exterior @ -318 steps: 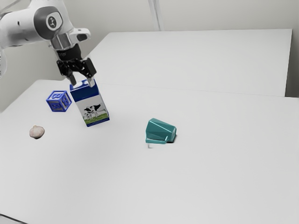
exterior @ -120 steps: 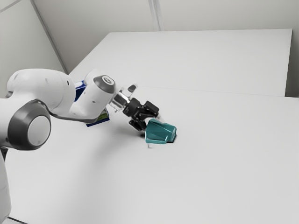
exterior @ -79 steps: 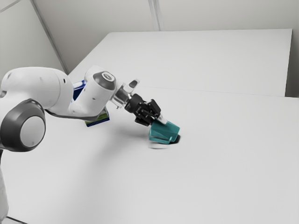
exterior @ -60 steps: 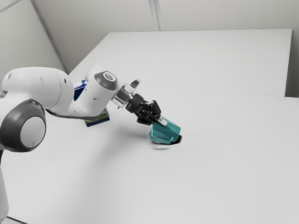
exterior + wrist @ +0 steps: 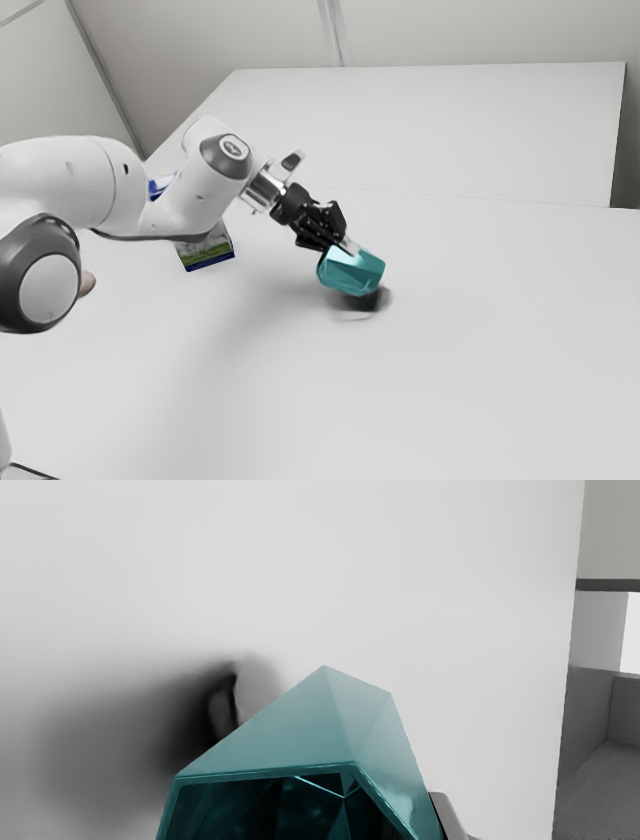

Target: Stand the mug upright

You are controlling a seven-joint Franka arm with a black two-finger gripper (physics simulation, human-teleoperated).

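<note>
The black two-finger end effector (image 5: 347,246) slants downward, its fingers drawn together in a grip. Directly behind and above it are the silver metal flange (image 5: 264,188) and the rounded white wrist (image 5: 195,195) with its dark grey ring (image 5: 226,153). Farther back from the end effector, the smooth white arm (image 5: 75,185) meets a round, grey-rimmed joint (image 5: 45,290).

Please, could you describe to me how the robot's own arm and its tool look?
The arm has smooth, rounded white segments and dark grey joint covers with pale round discs; the disc near the wrist bears a dark emblem. A silvery metallic section leads to the tool, black, two-fingered, with light grey fingertips.
</note>
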